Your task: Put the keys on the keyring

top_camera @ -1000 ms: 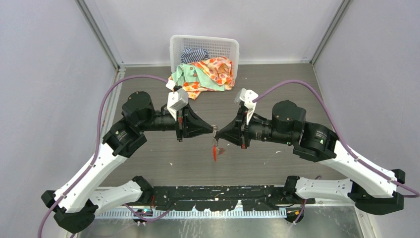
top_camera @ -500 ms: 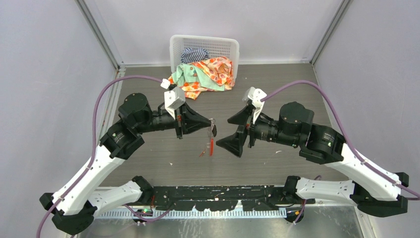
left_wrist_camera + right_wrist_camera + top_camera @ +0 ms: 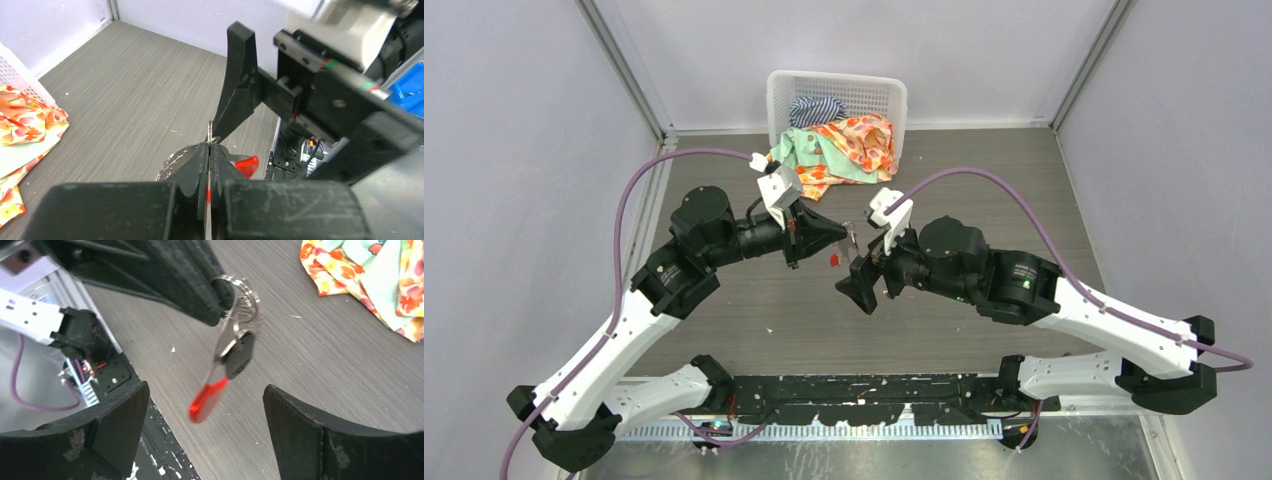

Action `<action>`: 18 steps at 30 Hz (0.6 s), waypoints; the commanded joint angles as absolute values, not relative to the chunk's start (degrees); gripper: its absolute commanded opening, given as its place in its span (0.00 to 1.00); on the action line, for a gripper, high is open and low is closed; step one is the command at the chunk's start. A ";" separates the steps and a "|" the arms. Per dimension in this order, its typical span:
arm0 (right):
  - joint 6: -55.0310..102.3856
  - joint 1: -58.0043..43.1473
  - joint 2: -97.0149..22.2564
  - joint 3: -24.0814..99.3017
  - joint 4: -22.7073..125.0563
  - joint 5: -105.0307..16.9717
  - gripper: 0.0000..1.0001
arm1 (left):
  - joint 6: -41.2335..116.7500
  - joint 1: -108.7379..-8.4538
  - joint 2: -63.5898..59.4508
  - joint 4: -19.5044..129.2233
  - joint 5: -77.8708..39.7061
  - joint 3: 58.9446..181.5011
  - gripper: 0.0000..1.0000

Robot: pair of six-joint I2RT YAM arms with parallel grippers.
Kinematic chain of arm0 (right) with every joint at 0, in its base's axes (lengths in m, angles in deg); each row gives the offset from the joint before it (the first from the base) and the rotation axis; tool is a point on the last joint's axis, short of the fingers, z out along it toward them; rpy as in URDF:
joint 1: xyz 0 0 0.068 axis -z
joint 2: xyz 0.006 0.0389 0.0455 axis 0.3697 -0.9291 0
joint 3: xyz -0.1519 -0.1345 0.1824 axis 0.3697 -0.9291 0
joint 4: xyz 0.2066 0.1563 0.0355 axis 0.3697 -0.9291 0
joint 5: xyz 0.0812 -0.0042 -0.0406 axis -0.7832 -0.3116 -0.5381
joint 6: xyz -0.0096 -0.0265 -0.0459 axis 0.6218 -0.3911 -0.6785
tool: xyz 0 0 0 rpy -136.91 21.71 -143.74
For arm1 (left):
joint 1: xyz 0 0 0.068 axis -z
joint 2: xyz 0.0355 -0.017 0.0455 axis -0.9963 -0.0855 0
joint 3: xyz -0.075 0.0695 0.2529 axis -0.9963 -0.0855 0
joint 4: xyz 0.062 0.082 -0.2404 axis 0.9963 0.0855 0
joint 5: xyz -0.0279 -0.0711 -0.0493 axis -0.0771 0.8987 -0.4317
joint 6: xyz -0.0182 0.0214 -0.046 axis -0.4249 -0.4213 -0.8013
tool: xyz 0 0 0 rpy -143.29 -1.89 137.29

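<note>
My left gripper (image 3: 209, 145) is shut on the keyring (image 3: 242, 295), a grey metal ring with a fan of small silvery pieces (image 3: 172, 160), and holds it above the table. A black-headed key (image 3: 239, 357) hangs in the bunch, with the long red tag (image 3: 207, 400) dangling, blurred, below it. The tag also shows in the left wrist view (image 3: 247, 164) and from above (image 3: 834, 260). My right gripper (image 3: 205, 390) stands open just in front of the bunch, its fingers (image 3: 300, 425) on either side of the tag and apart from it. I cannot make out a red-headed key.
A white basket (image 3: 836, 92) spilling floral and green cloth (image 3: 839, 150) lies at the back of the wooden table (image 3: 984, 190). Grey walls close both sides. The black base rail (image 3: 864, 395) runs along the near edge.
My right gripper has let go of the bunch, opened wide and swung left and closer to it. The left gripper has carried the keyring slightly back, and the red tag swings.
</note>
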State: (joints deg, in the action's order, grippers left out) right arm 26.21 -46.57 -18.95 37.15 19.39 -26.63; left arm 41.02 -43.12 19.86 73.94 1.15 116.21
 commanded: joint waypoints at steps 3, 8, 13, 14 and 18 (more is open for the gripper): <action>21.85 -46.94 -22.16 36.85 25.66 -16.14 0.40 | 41.43 -43.57 20.25 70.94 1.96 117.09 0.00; 22.30 -46.90 -22.81 37.03 25.79 -16.54 0.10 | 41.59 -43.94 20.72 71.40 2.28 116.64 0.00; 24.00 -46.80 -19.01 34.18 26.43 -19.19 0.08 | 46.07 -43.96 21.17 74.38 -0.82 115.13 0.53; 24.54 -46.75 -18.40 33.84 25.89 -19.81 0.12 | 47.62 -43.95 21.15 75.61 -2.52 115.04 0.67; 28.53 -45.95 -16.76 32.16 23.17 -18.50 0.10 | 53.66 -43.96 20.50 82.43 -8.27 116.96 1.00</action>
State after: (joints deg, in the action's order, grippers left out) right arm 24.72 -46.55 -19.76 32.98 22.54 -19.20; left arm 46.86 -43.62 20.30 76.62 -2.04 115.41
